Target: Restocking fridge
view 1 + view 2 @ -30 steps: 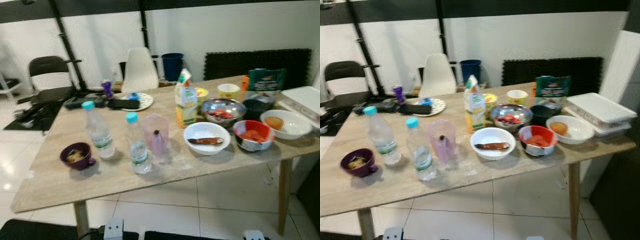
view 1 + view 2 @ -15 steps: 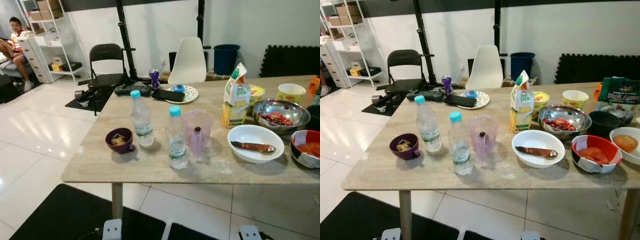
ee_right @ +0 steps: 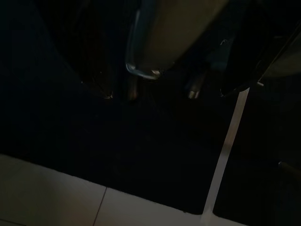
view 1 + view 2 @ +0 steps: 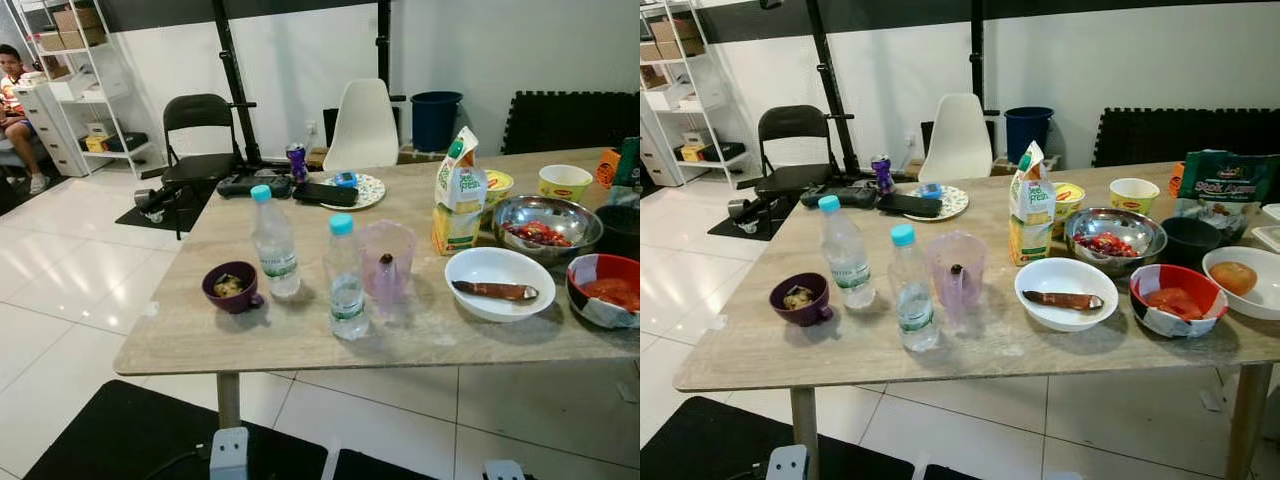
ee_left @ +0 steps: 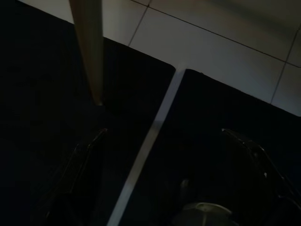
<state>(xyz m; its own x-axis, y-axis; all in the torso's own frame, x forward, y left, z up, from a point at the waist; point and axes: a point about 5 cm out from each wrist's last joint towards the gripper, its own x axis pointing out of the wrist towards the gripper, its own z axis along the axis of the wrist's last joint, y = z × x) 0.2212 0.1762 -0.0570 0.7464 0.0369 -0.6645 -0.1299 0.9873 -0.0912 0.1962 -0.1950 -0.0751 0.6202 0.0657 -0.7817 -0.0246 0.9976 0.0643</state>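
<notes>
White tiles and black mats run under the wooden table (image 4: 300, 340), crowded with two water bottles (image 4: 343, 280), a juice carton (image 4: 458, 190) and bowls of food. Everything stands well above and ahead of both grippers. Reaching past the packed front row risks toppling a bottle. Both arms hang idle over the mats; I cannot tell their finger spread, and nothing appears held.

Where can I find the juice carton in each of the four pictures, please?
Left eye view: the juice carton stands upright right of centre on the table, beside the steel bowl.
Right eye view: the carton stands near the centre, just left of the same steel bowl.
Left wrist view: not in it; dark floor mats.
Right wrist view: not in it; dark mats too.
Shared landmark: the pink cup.
</notes>
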